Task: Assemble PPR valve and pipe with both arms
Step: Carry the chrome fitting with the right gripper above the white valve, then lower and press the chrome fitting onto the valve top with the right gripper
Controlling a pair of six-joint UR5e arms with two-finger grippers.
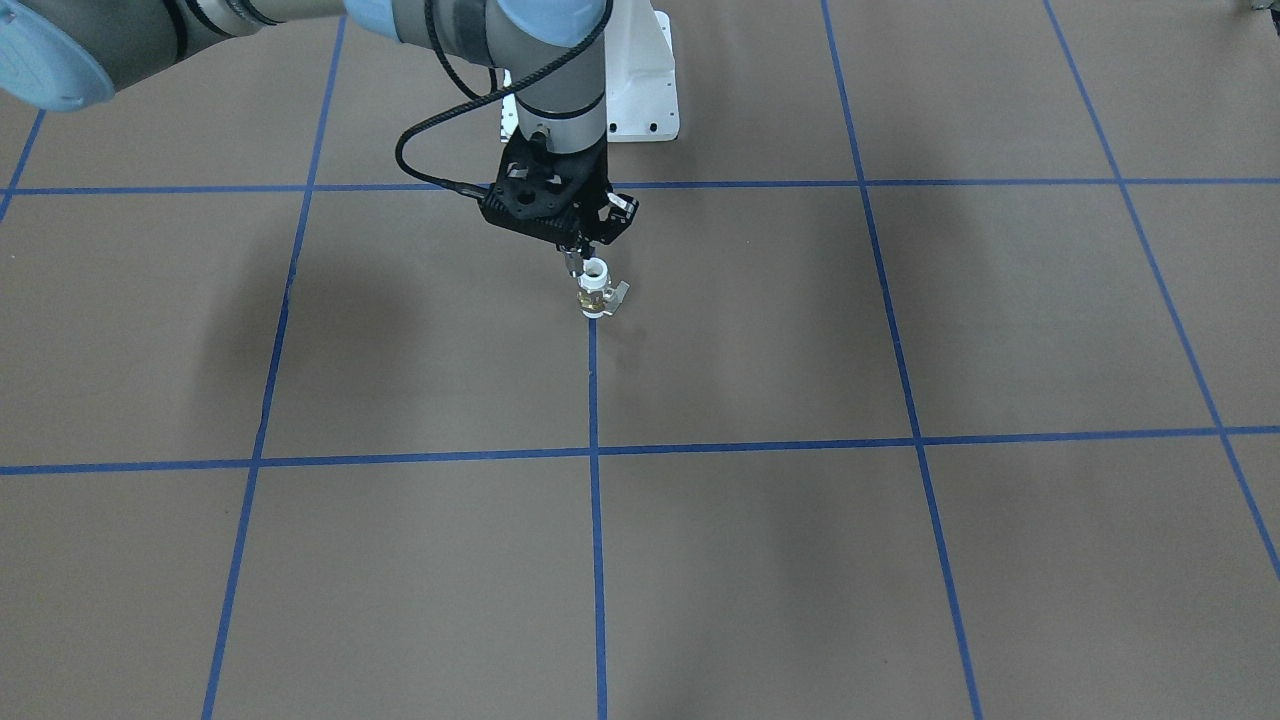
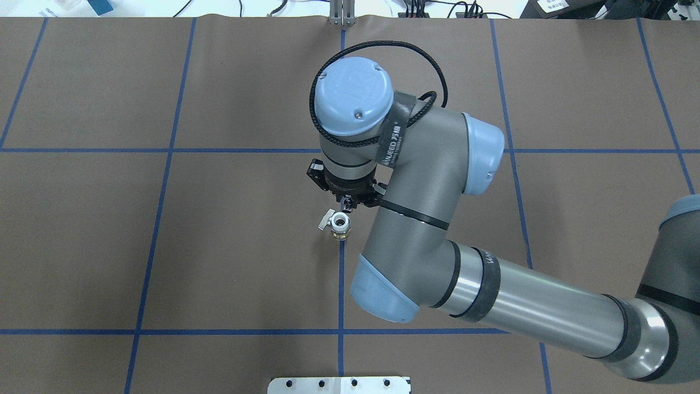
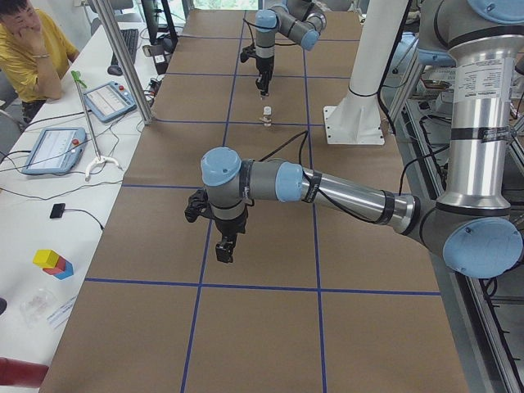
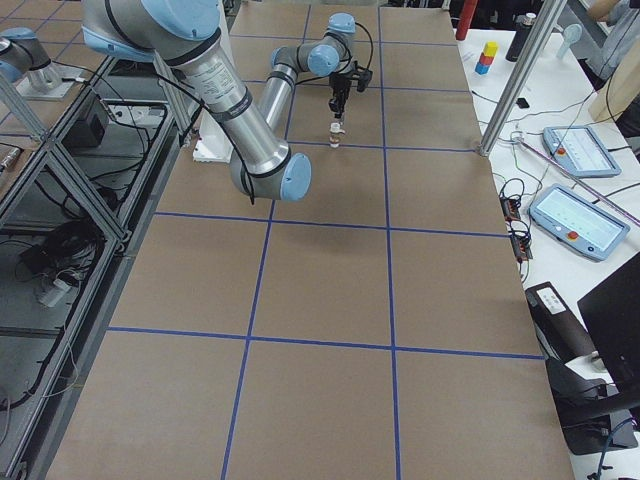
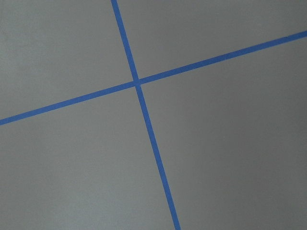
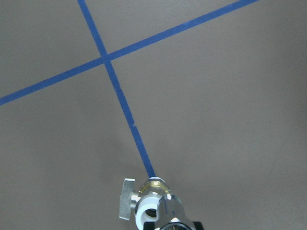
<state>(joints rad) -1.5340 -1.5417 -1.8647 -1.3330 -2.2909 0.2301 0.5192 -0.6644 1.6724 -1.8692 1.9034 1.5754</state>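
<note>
Overhead exterior: right jaws tight on pipe point(image 2: 345, 207) above valve point(image 2: 340, 221), table point(image 2: 109, 246) edges distant; left jaws unreadable.

Only a shiny bit of the pipe point(image 6: 169, 223) shows, because the bottom edge of the right wrist view cuts it off. It covers part of the open top of the PPR valve point(image 6: 149, 194). From overhead, the wrist of the right arm point(image 2: 415, 180) hides most of the right gripper point(image 2: 346, 206). From the front, its fingers are too small to tell if they pinch anything. The left gripper point(image 3: 225, 246) shows only from the left side, so I cannot tell how its jaws stand. At the far left, the edge cuts off a person point(image 3: 29, 57).
</note>
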